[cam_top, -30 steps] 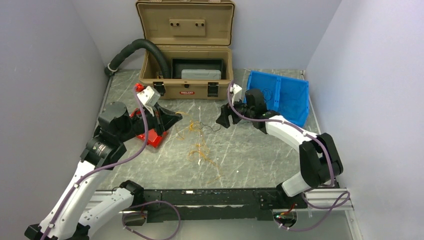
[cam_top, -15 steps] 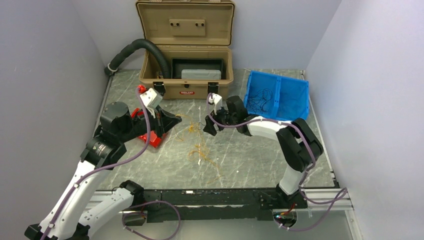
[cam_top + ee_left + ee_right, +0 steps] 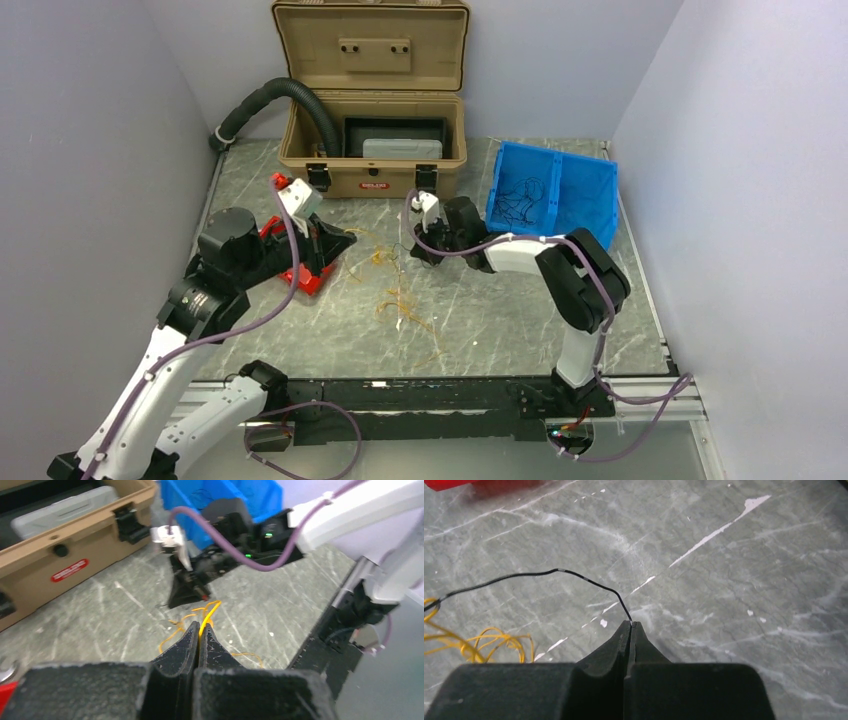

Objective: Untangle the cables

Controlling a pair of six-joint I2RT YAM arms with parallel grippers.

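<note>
While yellow cable (image 3: 210,611) loops loosely, thin black cable (image 3: 524,574) arcs.

On the overhead cam the yellow cable (image 3: 400,308) tangle in front of the tan case (image 3: 370,170) is too fine for me to tell which strand crosses which. The red block (image 3: 305,275) off the case's front-left corner is half buried under the left arm (image 3: 225,255). The thin dark stuff in the blue bin (image 3: 590,200) right of the case is too small to call.

Left wrist cam: the case is blurry and cropped top and left, and the yellow strand vanishes between the left pincer (image 3: 199,630) tips.

Right wrist cam: the black cable (image 3: 549,572) end disappears into the right pincer (image 3: 630,626), and the yellow loops get chopped by the frame edge.
</note>
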